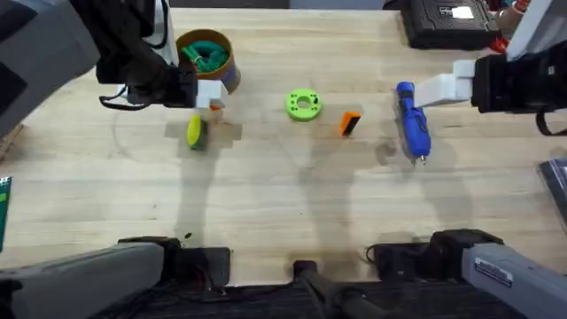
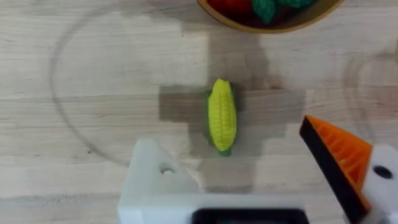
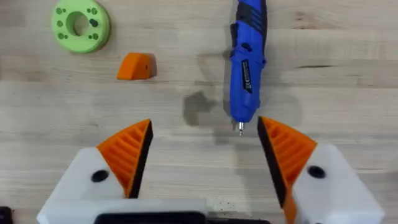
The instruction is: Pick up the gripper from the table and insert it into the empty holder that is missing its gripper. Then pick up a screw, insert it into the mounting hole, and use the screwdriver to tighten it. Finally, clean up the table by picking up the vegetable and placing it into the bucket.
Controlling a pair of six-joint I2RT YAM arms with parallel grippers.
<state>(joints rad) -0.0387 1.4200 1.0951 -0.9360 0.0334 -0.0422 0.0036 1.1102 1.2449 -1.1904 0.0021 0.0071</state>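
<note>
From overhead, the stubby blue plastic screwdriver (image 1: pixel 413 122) lay on the wooden table (image 1: pixel 266 204), long axis running away from the bases, silvery tip toward them. The small orange wedge-shaped gripper tip (image 1: pixel 351 123) sat just left of it.

In the left wrist view, the left gripper (image 2: pixel 261 174) hung open over the yellow toy corn vegetable (image 2: pixel 222 116), one finger lacking its pad.

In the right wrist view, the right gripper (image 3: pixel 205 158) stood wide open, the screwdriver's tip pointing between its pads.

Orange gripper (image 1: pixel 351 122) loose beside blue screwdriver (image 1: pixel 413 122).
</note>
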